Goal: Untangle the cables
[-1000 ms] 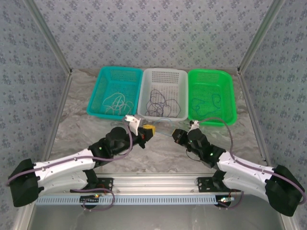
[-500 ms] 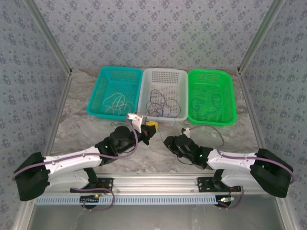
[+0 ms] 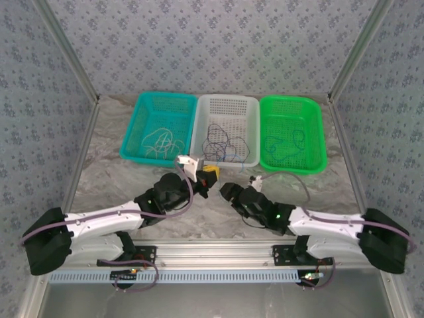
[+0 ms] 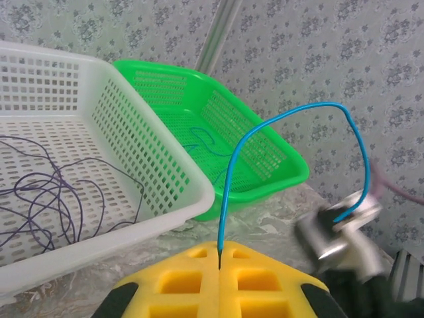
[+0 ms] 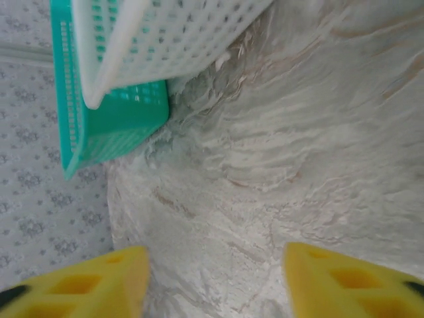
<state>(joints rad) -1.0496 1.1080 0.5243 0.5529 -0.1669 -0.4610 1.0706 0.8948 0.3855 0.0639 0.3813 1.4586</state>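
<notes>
- Clamped fully together, my left gripper [image 4: 218, 265] is pinching a thin blue wire [image 4: 291, 116] in the seam between its yellow foam pads.
- That wire is arching up over the table and dropping to my right, where its far end is hanging free in front of a blurred silver-white part [image 4: 338, 235] that I cannot make out.
- My right gripper [image 5: 215, 278] is standing wide, its two yellow pads well apart with nothing between them, hovering over the pale marbled table [image 5: 265, 165].
- From above, both grippers, left [image 3: 207, 177] and right [image 3: 228, 192], are hovering just in front of the baskets; the held wire is too fine to trace there.
- I am counting three perforated plastic baskets in a row: a teal basket [image 3: 142, 109], a white basket [image 3: 225, 98] and a bright green basket [image 3: 291, 99].
- Loose loops are lying in each: whitish wires [image 3: 161, 141] in the teal one, dark purple wires [image 3: 222, 139] in the white one, a dark blue wire [image 3: 291, 141] in the green one.
- How many strands each tangle holds, I cannot tell.
</notes>
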